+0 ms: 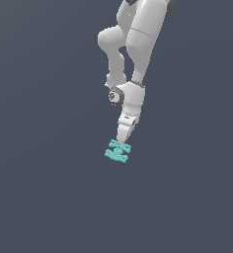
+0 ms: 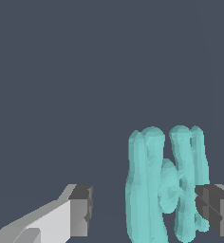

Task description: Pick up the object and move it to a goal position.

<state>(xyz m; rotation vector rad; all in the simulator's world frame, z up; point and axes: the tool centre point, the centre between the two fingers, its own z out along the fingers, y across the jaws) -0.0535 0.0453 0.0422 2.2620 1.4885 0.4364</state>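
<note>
Teal object [image 2: 163, 190] fills the wrist cam: two lumpy parallel bars w/ a short link between, sitting on the dark floor [image 1: 49, 197]. Gripper [image 2: 142, 209] spread wide around it, one finger [image 2: 213, 209] right by a bar.

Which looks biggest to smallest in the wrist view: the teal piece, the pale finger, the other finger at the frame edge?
1. Teal piece, clearly largest.
2. Pale finger.
3. Other finger, cut off by the frame edge, so its rank is unsure.

Nearness to the camera inflates all three.
</note>
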